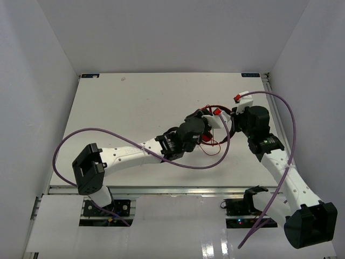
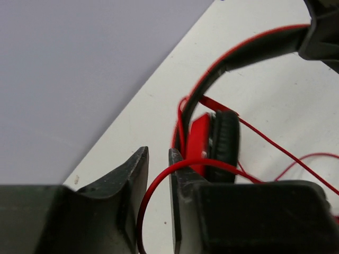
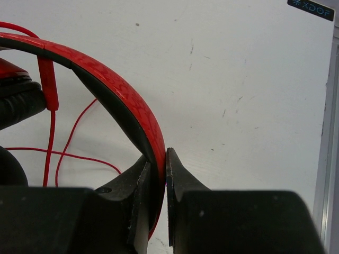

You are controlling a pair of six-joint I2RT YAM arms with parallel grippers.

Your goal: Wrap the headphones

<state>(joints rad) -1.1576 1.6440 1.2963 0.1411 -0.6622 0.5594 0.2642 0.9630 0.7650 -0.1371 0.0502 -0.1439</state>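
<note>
The red headphones [image 1: 214, 111] are held up between my two arms above the table. In the right wrist view my right gripper [image 3: 158, 159] is shut on the red-and-black headband [image 3: 106, 74], which arcs away to the left toward an earcup [image 3: 16, 100]. In the left wrist view my left gripper [image 2: 158, 159] stands slightly open. The thin red cable [image 2: 153, 188] loops loosely through the gap between its fingers and crosses over the right fingertip, unpinched. Just beyond stands a red earcup with black padding [image 2: 212, 143], and the headband [image 2: 249, 50] rises above it. More cable [image 3: 69, 137] trails on the table.
Thick purple robot cables [image 1: 291, 135] [image 1: 108, 132] arc over the white table [image 1: 135, 102] on both sides. White walls close in the left, back and right. A metal rail [image 3: 326, 132] runs along the table's right edge.
</note>
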